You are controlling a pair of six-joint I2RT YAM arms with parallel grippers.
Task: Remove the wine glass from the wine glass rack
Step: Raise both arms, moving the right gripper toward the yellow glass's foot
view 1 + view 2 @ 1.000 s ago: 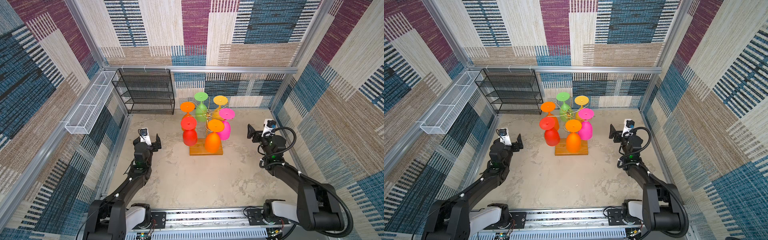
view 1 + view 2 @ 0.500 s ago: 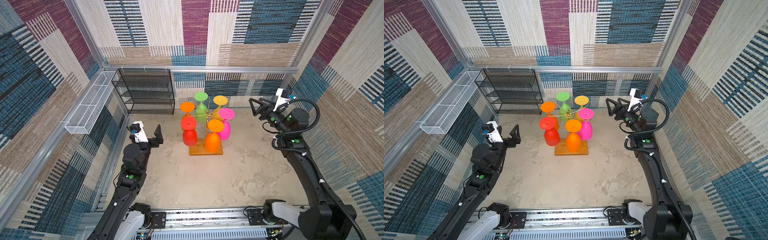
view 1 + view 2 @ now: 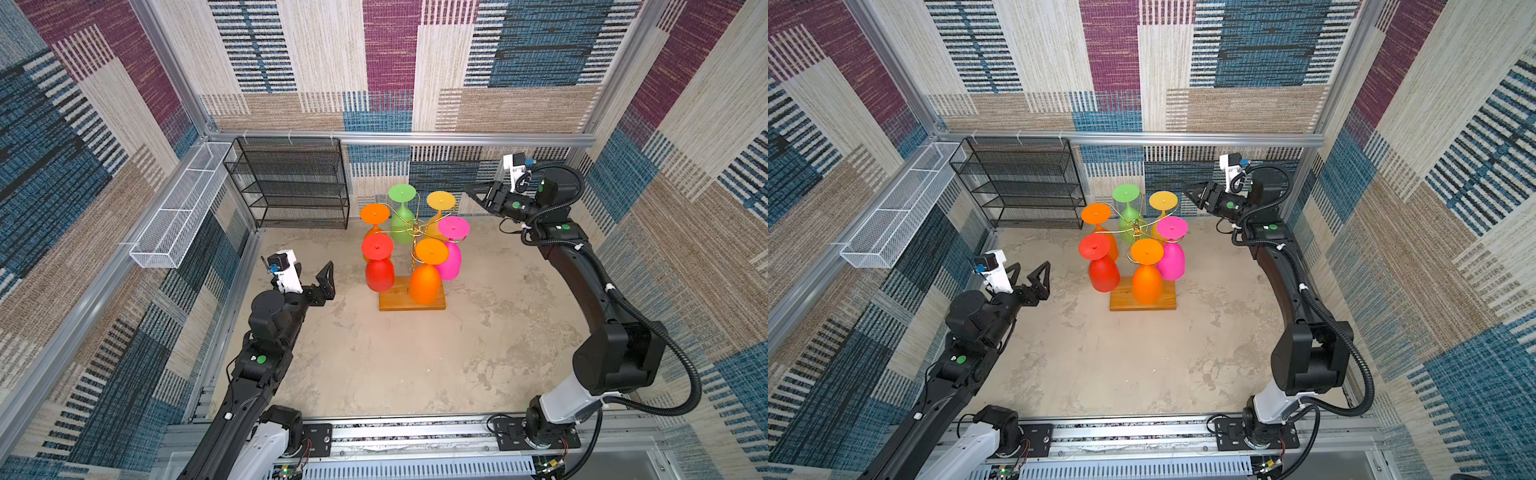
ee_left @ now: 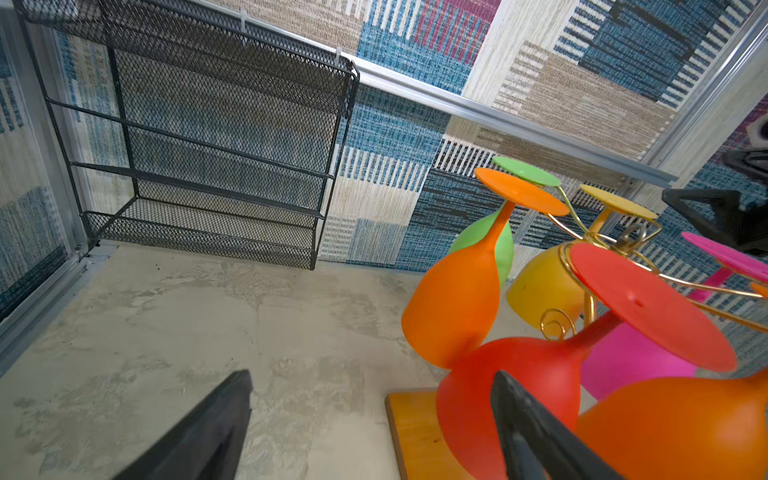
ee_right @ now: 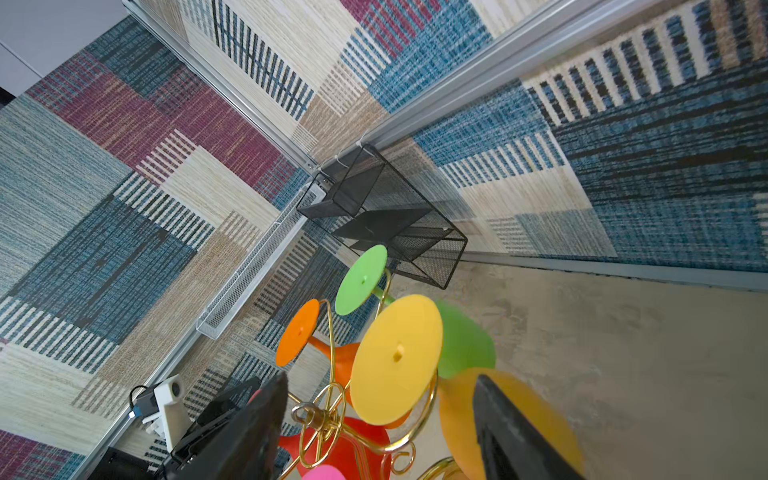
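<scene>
Yellow wine glass [image 5: 397, 359], gold rack [image 5: 309, 417], parted jaws

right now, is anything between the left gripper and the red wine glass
Nothing: in both top views only bare tabletop separates the open left gripper from the red wine glass.

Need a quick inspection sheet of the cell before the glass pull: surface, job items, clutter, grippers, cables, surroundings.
Surface: mottled beige table, bare in front of the rack.
Job's things: wine glass rack upright mid-table; six glasses hang bowl-down: red glass, front orange glass, pink glass, yellow glass, green glass, rear orange glass.
Clutter: nothing seen.
Grippers: left gripper open, empty, short of the red glass; right gripper open, raised beside the yellow glass's foot, no contact seen.
Cables: black corrugated hose loops along the right arm, apart from the rack.
Surroundings: black mesh shelf and white wire basket at back-left; patterned walls.
</scene>
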